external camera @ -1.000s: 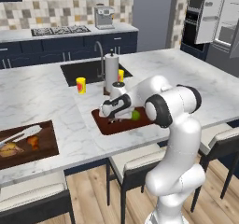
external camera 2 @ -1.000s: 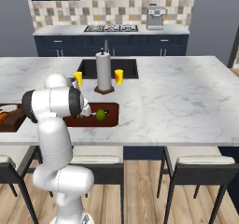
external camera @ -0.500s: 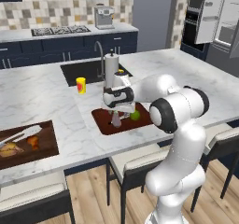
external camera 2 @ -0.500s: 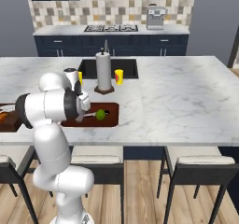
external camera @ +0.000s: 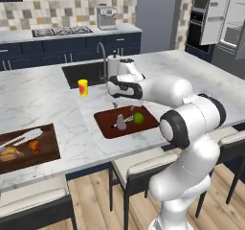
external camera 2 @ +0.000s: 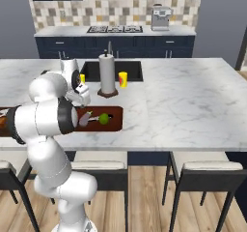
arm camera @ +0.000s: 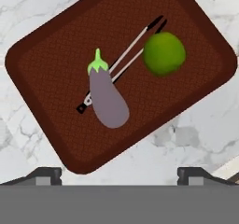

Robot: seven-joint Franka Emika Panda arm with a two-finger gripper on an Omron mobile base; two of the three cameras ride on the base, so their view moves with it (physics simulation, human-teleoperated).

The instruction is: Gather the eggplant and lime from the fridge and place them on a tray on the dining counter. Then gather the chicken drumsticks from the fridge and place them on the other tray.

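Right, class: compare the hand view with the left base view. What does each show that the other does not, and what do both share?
Hand view alone: a close look at the thin tongs lying on the tray, partly under the eggplant.

Left base view alone: the second tray with food at the counter's left, a yellow cup, the sink, and the open tool above the tray.

Both: the brown tray holding the eggplant and lime, apart from each other.

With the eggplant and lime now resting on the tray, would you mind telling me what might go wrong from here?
1. The lime is round and lies loose on the tray, beside the tongs; a nudge might roll it off.
2. The open end effector hovers directly above the eggplant; a careless retreat could clip it or the tongs.
3. The paper towel roll and yellow cup stand close behind, so a wide arm swing may topple them.
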